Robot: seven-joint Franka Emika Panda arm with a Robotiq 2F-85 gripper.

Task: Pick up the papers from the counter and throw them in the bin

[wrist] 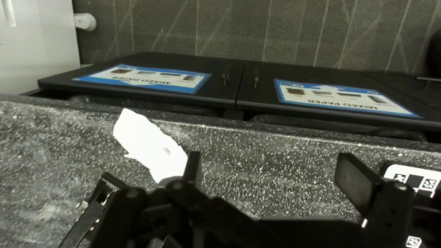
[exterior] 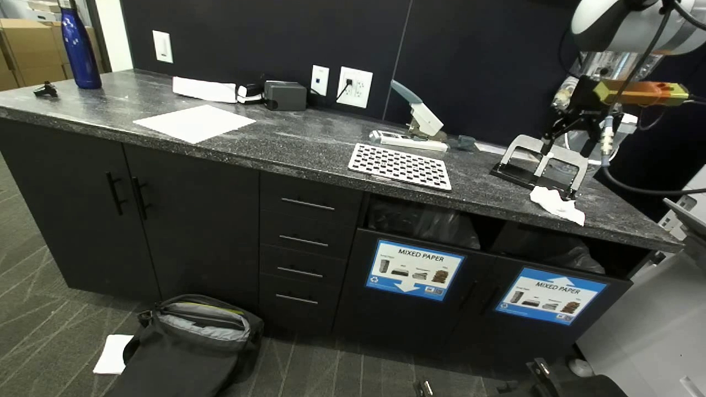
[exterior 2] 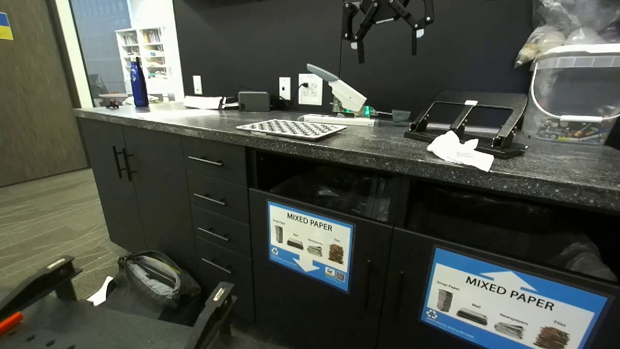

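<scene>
In an exterior view, the camera faces the counter (exterior: 298, 138) from the front and above, well back. In an exterior view, a lower, nearer lens angles along it, close to the MIXED PAPER signs (exterior 2: 310, 242). My wrist view points down past my fingers (wrist: 355, 186), over the counter's front edge to the floor (wrist: 237, 31). All three share both signs.

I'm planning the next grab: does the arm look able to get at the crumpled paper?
Probably yes: the pincer hangs open, nothing covers the paper, but a hole punch sits close.
</scene>
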